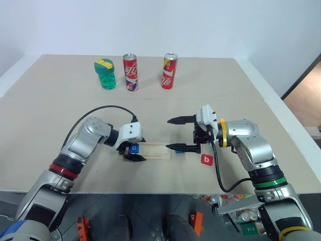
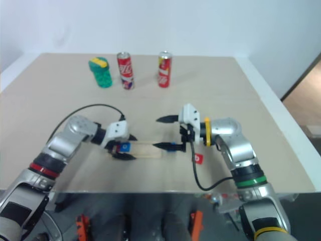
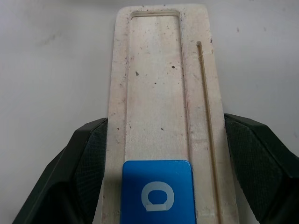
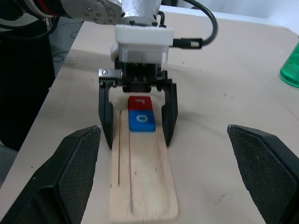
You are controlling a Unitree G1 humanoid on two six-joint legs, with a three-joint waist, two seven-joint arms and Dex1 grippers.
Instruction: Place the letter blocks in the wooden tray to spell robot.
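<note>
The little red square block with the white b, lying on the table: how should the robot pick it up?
Come straight down from above with the open right pincer and pinch two opposite edges of the red b block. It lies flat on the beige table, so only its thin sides offer a hold.

Pale wooden tray (image 4: 142, 186) holds a red tile (image 4: 140, 101) and a blue tile (image 4: 141, 120); another red tile (image 1: 206, 159) lies on the beige counter (image 1: 60, 100).

This looks like a robot test lab, perhaps: a plain beige bench (image 1: 60, 100) stands against a bare white wall (image 1: 150, 25), and along its far edge two soda cans (image 1: 130, 72) and a green bottle (image 1: 106, 74) stand as props.
</note>
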